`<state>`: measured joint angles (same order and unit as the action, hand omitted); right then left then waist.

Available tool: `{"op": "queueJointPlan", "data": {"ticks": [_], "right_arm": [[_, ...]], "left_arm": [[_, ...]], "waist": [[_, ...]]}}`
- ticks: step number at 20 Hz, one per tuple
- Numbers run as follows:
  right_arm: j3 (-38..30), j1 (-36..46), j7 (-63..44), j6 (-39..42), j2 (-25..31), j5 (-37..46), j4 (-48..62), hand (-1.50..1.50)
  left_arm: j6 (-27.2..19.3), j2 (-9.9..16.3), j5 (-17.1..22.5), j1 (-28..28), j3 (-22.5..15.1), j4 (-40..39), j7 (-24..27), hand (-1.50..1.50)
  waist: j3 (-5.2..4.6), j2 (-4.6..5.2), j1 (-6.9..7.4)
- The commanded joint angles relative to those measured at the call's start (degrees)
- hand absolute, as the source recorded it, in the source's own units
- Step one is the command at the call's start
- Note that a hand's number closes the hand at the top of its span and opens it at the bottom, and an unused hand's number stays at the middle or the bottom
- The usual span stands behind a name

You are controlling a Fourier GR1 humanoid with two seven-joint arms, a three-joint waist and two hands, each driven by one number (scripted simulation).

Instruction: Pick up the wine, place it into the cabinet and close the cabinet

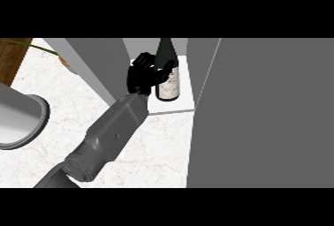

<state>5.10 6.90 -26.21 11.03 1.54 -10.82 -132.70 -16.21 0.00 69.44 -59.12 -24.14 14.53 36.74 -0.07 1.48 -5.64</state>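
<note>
The wine bottle (168,84), dark glass with a pale label, stands upright on the white floor (186,95) of the open cabinet. My left hand (141,78) has come in from the lower left and sits just left of the bottle at label height. Its fingers (143,59) are bent toward the bottle. The thumb (168,67) lies against the bottle's shoulder. The far side of the bottle is hidden. My right hand shows nowhere.
A large grey cabinet door (267,114) stands open and fills the right side. A grey panel (94,62) borders the opening on the left. A round grey pot (16,119) sits at the left edge on the marble counter (157,145). Wood and a plant leaf (36,47) show at top left.
</note>
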Motion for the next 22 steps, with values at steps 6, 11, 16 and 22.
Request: {"op": "queueJointPlan", "data": {"ticks": [6, 11, 16, 22], "right_arm": [[0.1, 1.0, 0.1, -0.1, -0.2, -0.4, 0.9, -1.50], [0.3, -1.6, 3.0, 1.4, -0.5, -1.1, 2.5, -1.50], [0.3, -1.4, 3.0, 2.3, 0.5, -0.7, 1.7, -1.50], [0.1, -0.4, 0.7, 2.1, 1.4, -1.2, 0.5, -1.50]], "left_arm": [[0.5, 0.0, 2.2, 3.3, -6.0, 2.9, 0.7, 1.50], [-3.0, 0.0, 6.7, 5.5, -8.4, 7.2, 2.1, 1.50], [-5.3, 0.0, 10.5, 2.3, -8.3, 6.9, 3.4, 1.50], [-7.0, 0.0, 14.6, 1.5, -8.9, 6.4, 5.6, -1.50]], "waist": [[-0.01, 0.11, -0.75], [0.02, 0.22, -2.19], [0.00, 0.45, -2.51], [-0.02, 0.35, -2.31]]}}
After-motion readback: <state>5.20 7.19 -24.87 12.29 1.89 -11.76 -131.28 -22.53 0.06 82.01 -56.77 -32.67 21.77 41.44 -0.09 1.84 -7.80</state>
